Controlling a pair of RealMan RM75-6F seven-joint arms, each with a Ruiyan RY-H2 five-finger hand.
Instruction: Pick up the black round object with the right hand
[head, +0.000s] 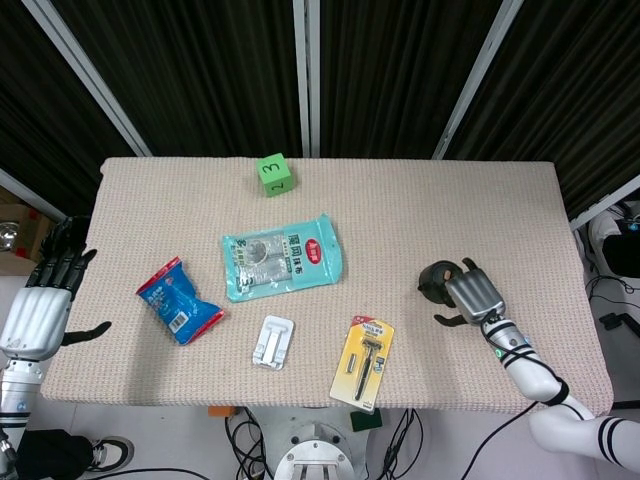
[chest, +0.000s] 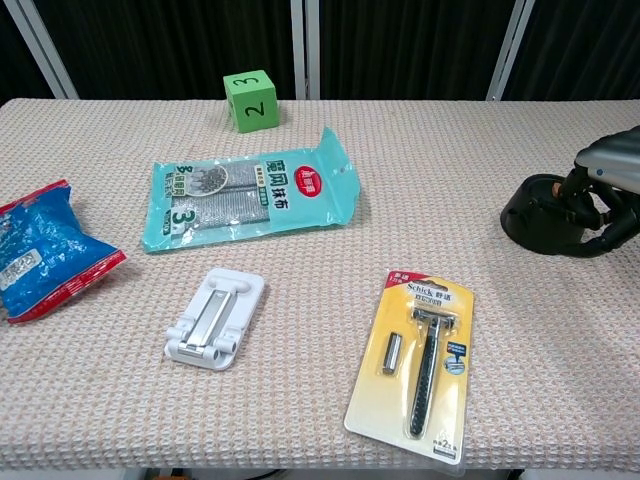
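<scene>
The black round object (head: 433, 280) (chest: 538, 216) sits on the table near its right side. My right hand (head: 473, 293) (chest: 608, 182) is against its right flank, fingers curled over its top edge and thumb low beside it, not yet gripping it. The object still rests on the cloth. In the chest view the hand is cut off by the right frame edge. My left hand (head: 42, 298) hangs off the table's left edge with fingers apart, holding nothing; only the head view shows it.
A razor in a yellow pack (head: 362, 362) (chest: 421, 352) lies left of the object, towards the front. Further left are a white stand (head: 273, 342), a teal packet (head: 283, 256), a blue snack bag (head: 177, 300) and a green cube (head: 273, 173) at the back.
</scene>
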